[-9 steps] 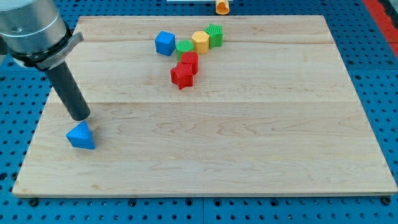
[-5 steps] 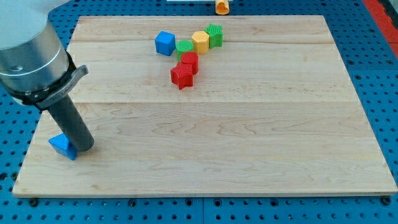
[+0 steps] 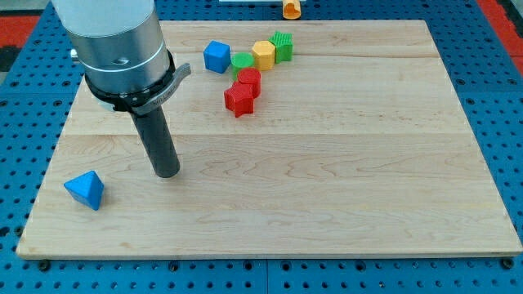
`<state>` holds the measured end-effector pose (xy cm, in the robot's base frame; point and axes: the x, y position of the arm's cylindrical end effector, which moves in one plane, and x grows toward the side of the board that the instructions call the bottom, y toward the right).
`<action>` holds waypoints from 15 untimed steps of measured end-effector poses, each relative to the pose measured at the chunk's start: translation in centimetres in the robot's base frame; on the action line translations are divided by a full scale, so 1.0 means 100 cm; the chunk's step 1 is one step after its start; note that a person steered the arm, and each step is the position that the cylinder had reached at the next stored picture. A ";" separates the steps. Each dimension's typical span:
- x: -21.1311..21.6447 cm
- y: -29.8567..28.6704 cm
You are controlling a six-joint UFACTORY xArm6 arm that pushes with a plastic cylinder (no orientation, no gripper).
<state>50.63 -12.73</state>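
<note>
My tip [image 3: 167,172] rests on the wooden board [image 3: 327,163] at the view's left. It touches no block. Nearest to it is a blue triangular block [image 3: 85,190], lying apart to the tip's left near the board's bottom left corner. Near the view's top a cluster sits together: a blue cube [image 3: 216,56], a green block [image 3: 243,61], a yellow block [image 3: 264,55], a second green block [image 3: 283,45], a red block [image 3: 248,82] and a red star-shaped block [image 3: 238,100].
An orange object [image 3: 292,9] lies just beyond the board's top edge. The board sits on a blue perforated table [image 3: 498,98]. The arm's grey body [image 3: 114,45] hangs over the board's upper left.
The tip pushed the blue triangular block down and to the left, then drew away to the right and slightly up. The cluster has not moved.
</note>
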 end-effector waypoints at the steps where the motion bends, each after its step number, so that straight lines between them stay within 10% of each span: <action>1: 0.000 0.001; 6: -0.011 0.008; 8: -0.027 0.127; 12: -0.030 0.052; 15: -0.232 0.000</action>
<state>27.42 -12.77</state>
